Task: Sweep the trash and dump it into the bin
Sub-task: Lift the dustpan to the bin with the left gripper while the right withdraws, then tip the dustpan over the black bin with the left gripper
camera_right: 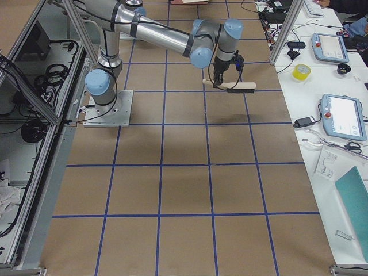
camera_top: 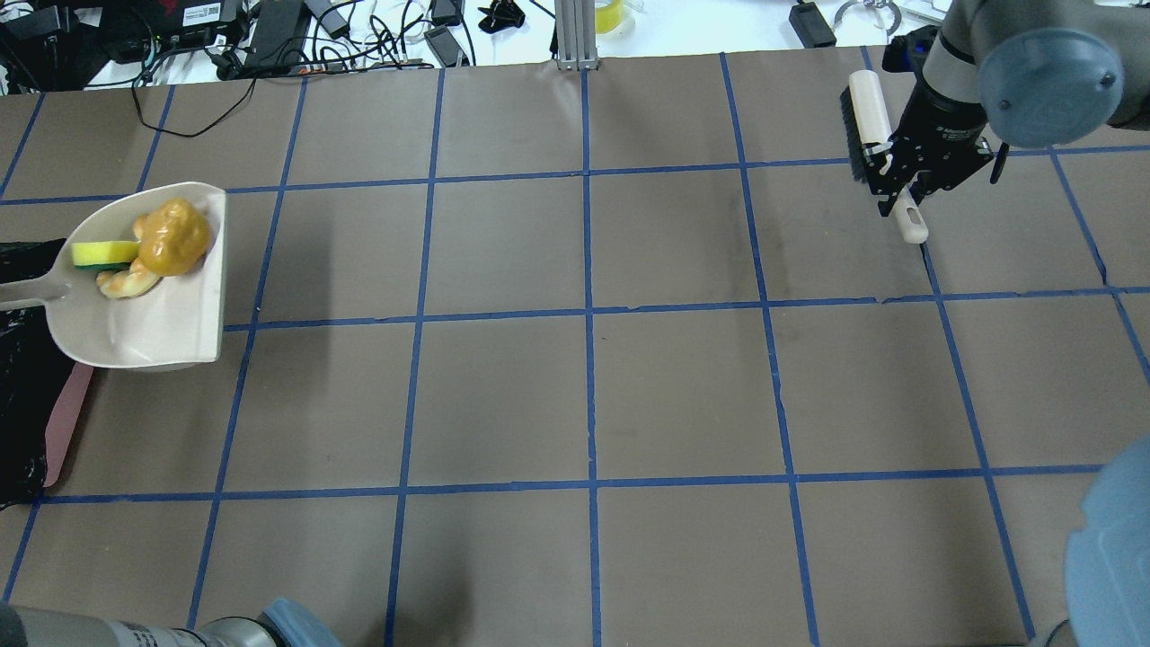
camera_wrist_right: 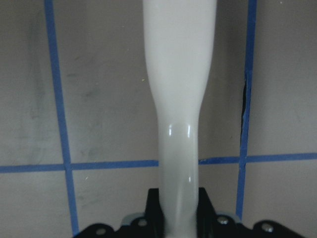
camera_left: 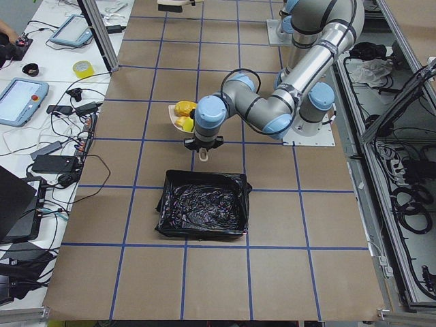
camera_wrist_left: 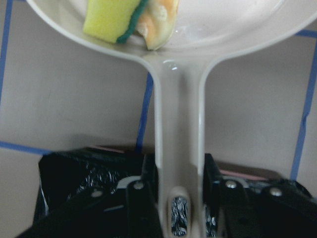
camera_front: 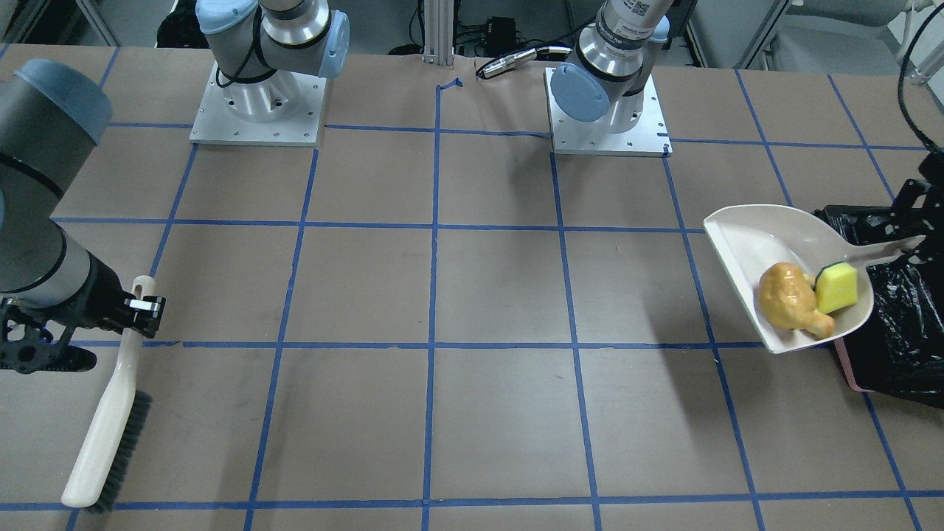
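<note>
The trash, a potato-like lump point(camera_top: 171, 235), sponge wedge point(camera_top: 101, 253) and croissant piece point(camera_top: 121, 283), lies in the dustpan point(camera_top: 162, 323) at nine o'clock on the table point(camera_top: 584, 404), just beside the bin point(camera_left: 204, 204). Only the left side view shows the bin's whole black-lined mouth. In the wrist views, the left gripper point(camera_wrist_left: 179, 173) is clamped on the dustpan's handle. The right gripper point(camera_wrist_right: 179, 203) is clamped on the brush point(camera_top: 867, 108), at one o'clock.

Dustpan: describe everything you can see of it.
The dustpan is cream, glossy plastic: a wide scoop with a slim handle. The left gripper is shut on the handle, above the black-lined bin; the scoop pokes out over the table beside it. A potato-like lump, sponge wedge and croissant-like piece lie inside.
</note>
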Controlling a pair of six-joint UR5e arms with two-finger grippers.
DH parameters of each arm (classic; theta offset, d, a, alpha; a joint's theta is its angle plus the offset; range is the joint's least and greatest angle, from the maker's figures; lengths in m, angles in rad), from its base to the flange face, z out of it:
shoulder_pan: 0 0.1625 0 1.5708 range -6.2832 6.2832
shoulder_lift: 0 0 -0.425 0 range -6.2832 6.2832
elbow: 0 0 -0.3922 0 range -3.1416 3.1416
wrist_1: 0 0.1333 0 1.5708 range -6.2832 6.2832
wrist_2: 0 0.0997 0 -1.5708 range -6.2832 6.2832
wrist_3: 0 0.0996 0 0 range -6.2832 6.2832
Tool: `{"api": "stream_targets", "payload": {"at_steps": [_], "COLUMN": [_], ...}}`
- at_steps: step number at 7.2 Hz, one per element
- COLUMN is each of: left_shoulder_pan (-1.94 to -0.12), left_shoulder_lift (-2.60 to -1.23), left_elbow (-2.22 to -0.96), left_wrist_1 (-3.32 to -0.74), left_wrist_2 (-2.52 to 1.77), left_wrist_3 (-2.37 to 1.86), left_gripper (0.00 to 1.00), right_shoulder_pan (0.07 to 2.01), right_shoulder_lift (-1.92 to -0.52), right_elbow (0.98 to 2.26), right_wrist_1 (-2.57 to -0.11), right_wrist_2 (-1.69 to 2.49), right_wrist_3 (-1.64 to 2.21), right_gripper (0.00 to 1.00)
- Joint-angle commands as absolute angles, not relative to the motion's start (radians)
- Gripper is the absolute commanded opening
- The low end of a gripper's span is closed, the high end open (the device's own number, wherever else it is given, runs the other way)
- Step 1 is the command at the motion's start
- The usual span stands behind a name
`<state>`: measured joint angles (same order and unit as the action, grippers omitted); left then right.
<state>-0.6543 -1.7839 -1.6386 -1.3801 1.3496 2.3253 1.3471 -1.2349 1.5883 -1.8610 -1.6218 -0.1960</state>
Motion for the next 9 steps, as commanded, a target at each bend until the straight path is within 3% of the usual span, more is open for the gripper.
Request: {"api": "stream_targets", "payload": {"at_steps": [1, 6, 9], "left_shoulder_pan": [-0.479, -0.377, -0.402], "left_shoulder_lift": [-1.859, -2.014, -2.029], "left_elbow": [-1.525, -1.246, -1.273], "left_wrist_1": [-1.394, -1.335, -1.102], "left_wrist_2": [1.358, 1.471, 1.616], "left_wrist_3": [2.381, 2.385, 2.541], "left_gripper": [0.0, 0.0, 0.0], "right_shoulder_pan": [1.289, 1.259, 1.261], "right_shoulder_lift": [-1.163, -1.143, -1.147], "right_elbow": [1.611, 1.635, 1.658], "right_wrist_1": [-1.954, -1.941, -1.928], "right_wrist_2": [-1.626, -1.686, -1.686], "right_wrist_3": [-0.302, -0.331, -0.331], "right_gripper": [0.0, 0.0, 0.0]}}
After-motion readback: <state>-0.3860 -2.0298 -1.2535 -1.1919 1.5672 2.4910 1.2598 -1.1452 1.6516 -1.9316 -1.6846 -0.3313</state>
